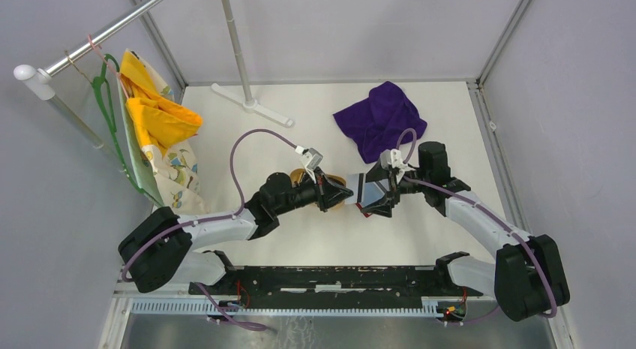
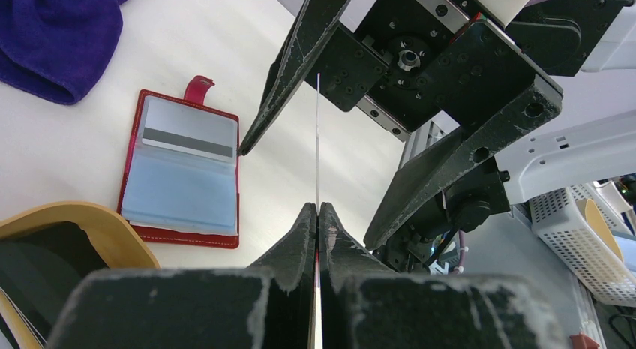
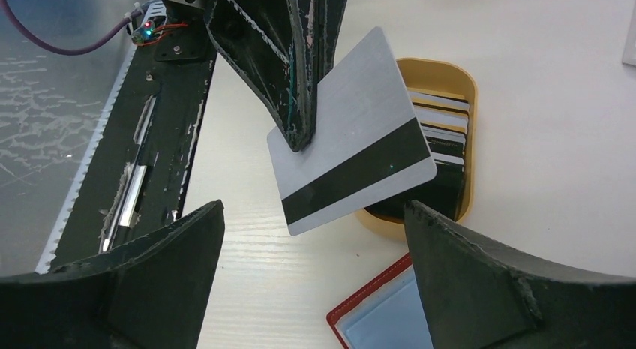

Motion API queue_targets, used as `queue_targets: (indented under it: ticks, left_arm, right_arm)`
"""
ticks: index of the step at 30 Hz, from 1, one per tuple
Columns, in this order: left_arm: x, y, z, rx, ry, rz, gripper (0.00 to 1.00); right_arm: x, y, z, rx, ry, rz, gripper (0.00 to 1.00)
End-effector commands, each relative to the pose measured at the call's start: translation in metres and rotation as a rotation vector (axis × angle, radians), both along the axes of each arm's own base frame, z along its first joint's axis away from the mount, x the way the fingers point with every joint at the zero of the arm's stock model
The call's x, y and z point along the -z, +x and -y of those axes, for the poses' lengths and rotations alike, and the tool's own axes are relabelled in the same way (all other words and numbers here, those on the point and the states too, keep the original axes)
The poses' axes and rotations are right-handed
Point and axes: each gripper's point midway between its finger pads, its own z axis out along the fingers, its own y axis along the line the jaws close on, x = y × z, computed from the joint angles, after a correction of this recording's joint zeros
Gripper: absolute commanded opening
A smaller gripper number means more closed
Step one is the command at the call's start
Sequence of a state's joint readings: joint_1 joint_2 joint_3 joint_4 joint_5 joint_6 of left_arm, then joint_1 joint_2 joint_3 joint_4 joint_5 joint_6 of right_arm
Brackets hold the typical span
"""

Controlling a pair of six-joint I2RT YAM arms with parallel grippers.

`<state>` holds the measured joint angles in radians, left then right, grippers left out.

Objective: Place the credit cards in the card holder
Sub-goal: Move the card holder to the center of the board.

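**Grey card pinched in mid-air, holder lying open beneath**

Far left we note yellow clothes hanging from a rail, well away from the work.

Centre-left, a tan tray sits on the white table. It holds a stack of cards, dark and grey, lying overlapped.

The left gripper is clamped tight on a grey card, nipping it near one edge. The card is held clear of the table, above the gap between tray and holder. One face carries a black stripe. From the left wrist we see the card edge-on, as a thin upright line.

The right gripper faces it with jaws spread wide, one on each side of the card. Neither jaw touches the card as far as we can tell, and it holds nothing.

The card holder lies open and flat on the table just beside the tray. It has red edging and its snap tab points toward the purple cloth. A pocketed card, grey with a dark stripe, sits in its upper sleeve.

The cloth lies crumpled at the rear right, apart from the holder.
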<state>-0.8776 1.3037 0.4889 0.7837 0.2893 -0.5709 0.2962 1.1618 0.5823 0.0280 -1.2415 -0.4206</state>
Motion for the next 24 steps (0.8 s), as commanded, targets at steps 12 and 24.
queue_targets:
  ticks: [12, 24]
  left_arm:
    - [-0.002, -0.009, 0.007, 0.067, -0.030, 0.063, 0.02]
    - [0.010, -0.001, -0.002, -0.003, 0.004, 0.030, 0.21]
  right_arm:
    - [-0.031, 0.015, -0.003, 0.071, 0.082, -0.114, 0.76]
    - [-0.039, 0.024, 0.006, 0.114, 0.081, -0.127, 0.00]
